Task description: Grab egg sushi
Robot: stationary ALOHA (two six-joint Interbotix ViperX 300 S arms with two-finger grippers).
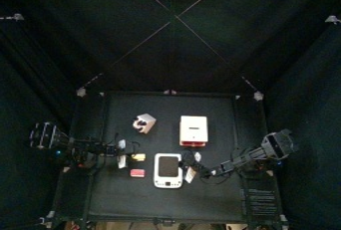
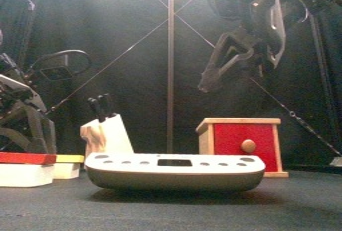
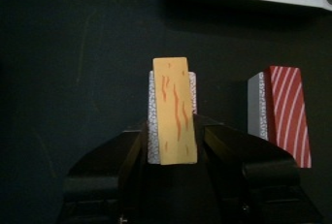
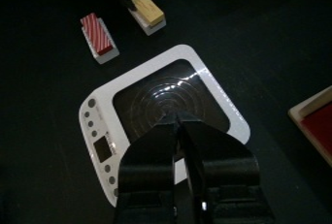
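A small black tabletop (image 1: 213, 110) sits inside black curtains, seen from above. Near its front left lies the egg sushi (image 3: 174, 107), a small block with a yellow top streaked orange over a pale speckled base. The left tool (image 3: 176, 160) reaches it from the left, its two jaws spread to either side of the near end of the piece, close against its sides; whether they press it cannot be told. Just beside the egg sushi lies a red-striped sushi piece (image 3: 285, 112), parallel and apart from it. Just past both is a white induction cooker (image 4: 155, 97) with a dark ringed panel. The right tool (image 4: 182, 165) hangs above that device, jaws pressed together. Farther back stand a red and white box (image 1: 196, 129) and a small pale knife block (image 2: 107, 135).
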